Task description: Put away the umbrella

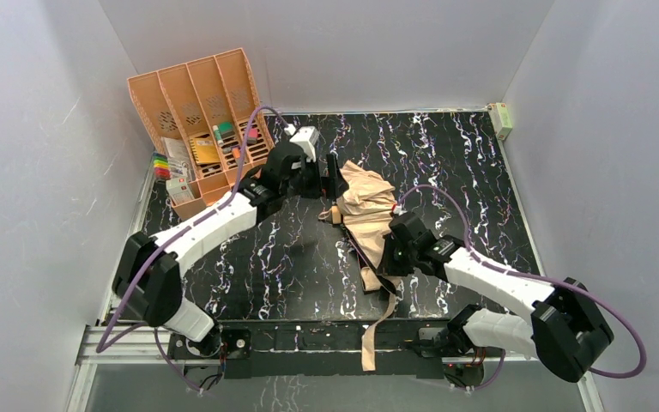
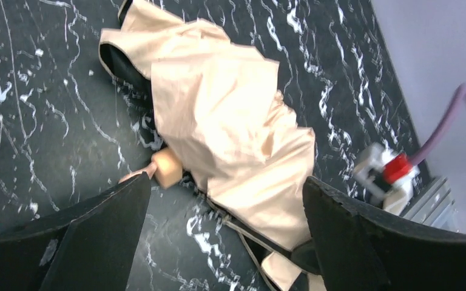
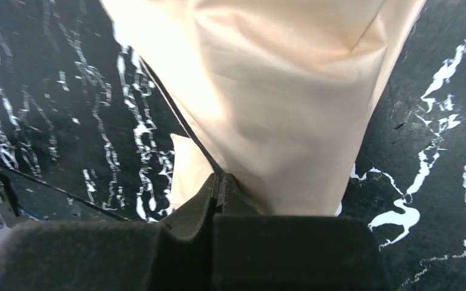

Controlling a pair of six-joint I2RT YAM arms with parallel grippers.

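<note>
The umbrella (image 1: 367, 202) lies collapsed near the middle of the tabletop (image 1: 292, 257), a glossy black slab veined with white like marble. Its pale peach-beige fabric is loose and crumpled into soft, angular folds, with dark frame parts showing under the upper edge. A flat strap (image 1: 376, 330) of the same cloth runs from its lower end toward the arms' bases and hangs over the near edge of the tabletop.

The left pincer (image 2: 226, 185) is released, and its two broad, matte black fingers (image 2: 97, 230) stand wide apart above the umbrella without touching it. Between them the left wrist view shows the creased fabric and, at its left side, a small rounded tan handle end (image 2: 167, 168) with a thin loop (image 2: 133, 177) beside it.

The right pincer (image 3: 216, 182) is clenched on the umbrella's lower part. Its felt-like dark pads (image 3: 291, 248) meet with no gap, and the dark-trimmed hem of the fabric runs straight into the seam between them. From there the cloth fans upward in smooth, taut pleats.

At the far left corner stands a rigid orange-peach plastic organizer (image 1: 197, 112). It leans back against the wall, has four upright compartments with slotted fronts, and holds markers and small cards. It sits well apart from the umbrella.
</note>
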